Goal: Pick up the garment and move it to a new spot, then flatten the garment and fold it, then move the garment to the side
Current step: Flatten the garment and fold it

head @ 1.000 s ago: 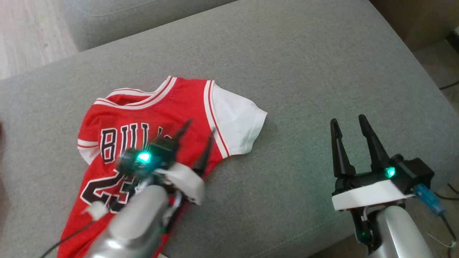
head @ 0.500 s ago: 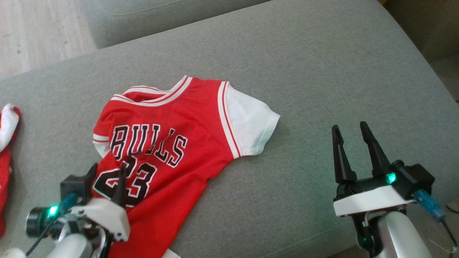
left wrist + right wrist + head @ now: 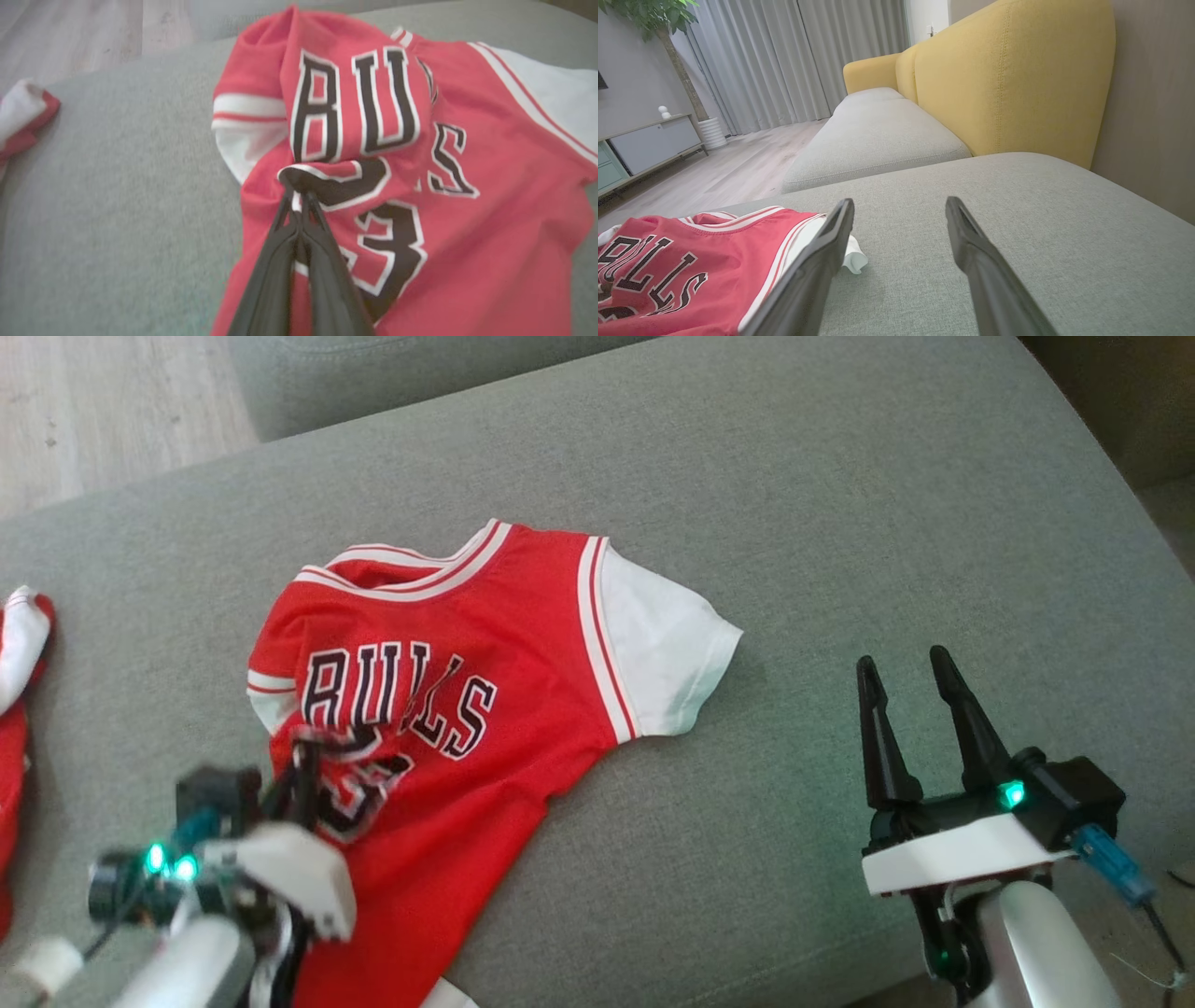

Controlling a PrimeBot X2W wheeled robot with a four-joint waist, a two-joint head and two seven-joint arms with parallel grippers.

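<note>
1. The red mesh basketball jersey with white sleeves and black "BULLS" lettering (image 3: 523,644) lies front-up on the grey fabric sofa cushion (image 3: 840,523). It sits left of centre, and its lower end runs off the near edge of the head view.
2. The left gripper (image 3: 296,196) has its two dark fingers pinched together on a raised tuck of the jersey's cloth at the printed number, near the garment's left side.
3. The right gripper (image 3: 901,658) hovers over bare cushion at the near right with its fingers apart, holding nothing, well clear of the white sleeve.
4. A second red-and-white cloth (image 3: 19,644) lies at the far left edge of the cushion.
5. Judged from this, only a grasp is made. The jersey is neither lifted clear nor folded, and its left sleeve is bunched.
6. Carrying it to a new spot, flattening, folding and setting it aside all appear to remain.
</note>
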